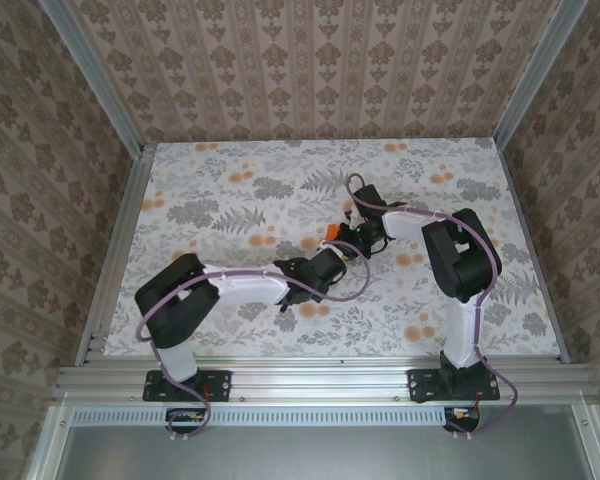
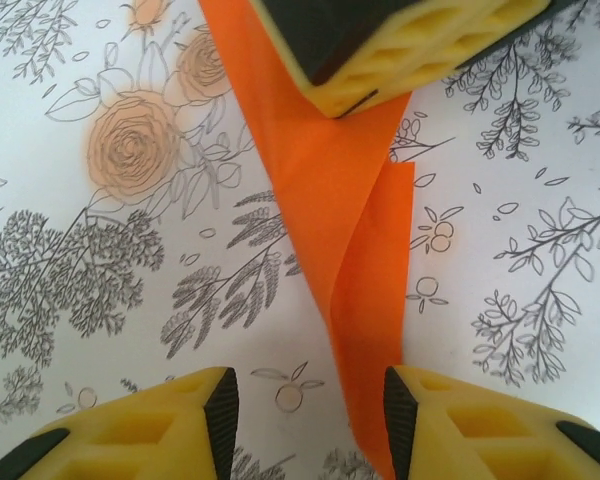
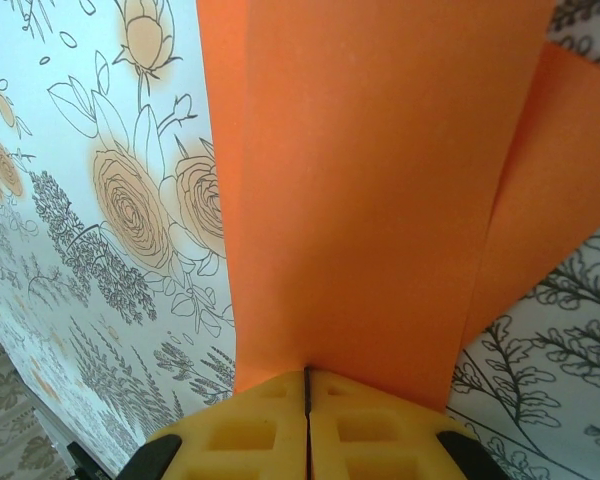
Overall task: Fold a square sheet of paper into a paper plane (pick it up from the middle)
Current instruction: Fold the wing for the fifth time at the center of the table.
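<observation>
The bright orange sheet of paper (image 2: 355, 200) is folded into a slim tapering shape with a centre crease and lies over the middle of the table (image 1: 330, 233). My right gripper (image 3: 307, 385) is shut on its wide end, and the paper (image 3: 380, 180) spreads out ahead of the fingers. In the left wrist view those right fingers (image 2: 410, 45) sit on the paper at the top. My left gripper (image 2: 305, 420) is open. The paper's narrow end runs between its jaws, close against the right fingertip (image 2: 398, 425), with nothing pinching it.
A floral tablecloth (image 1: 230, 200) covers the table. Aluminium rails (image 1: 110, 250) border it at left, right and front, with patterned walls behind. Both arms meet near the table's middle, their cables looping over them.
</observation>
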